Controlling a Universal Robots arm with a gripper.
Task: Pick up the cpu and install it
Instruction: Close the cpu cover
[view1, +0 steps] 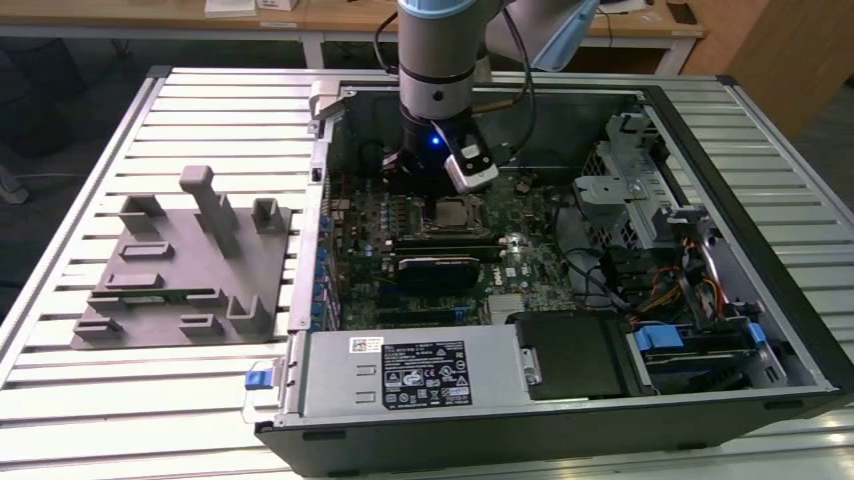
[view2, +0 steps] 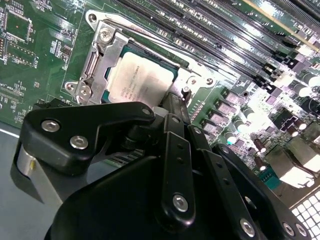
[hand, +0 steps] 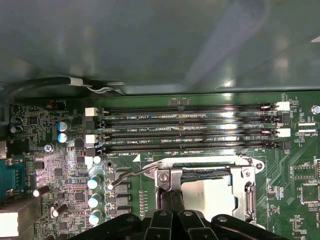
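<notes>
The cpu (view2: 142, 80) is a small square chip with a silvery top, lying flat inside the metal-framed motherboard socket (view2: 95, 60). The first wrist view has the cpu (hand: 207, 197) in the same frame, and the exterior view puts the cpu (view1: 458, 211) mid-board in the open computer case. My gripper (view2: 176, 107) hangs straight over the socket, its black fingers drawn together at one edge of the chip with nothing between them. In the first wrist view the gripper (hand: 171, 197) meets the socket frame beside the chip. The exterior view has the gripper (view1: 430, 182) low inside the case.
A thin socket lever (hand: 132, 175) sticks out beside the frame. Memory slots (hand: 190, 127) run parallel just past the socket. A grey tray (view1: 180, 260) with upright holders sits on the slatted table at the exterior view's left. The case holds a power supply (view1: 414, 370) and a drive cage (view1: 641, 170).
</notes>
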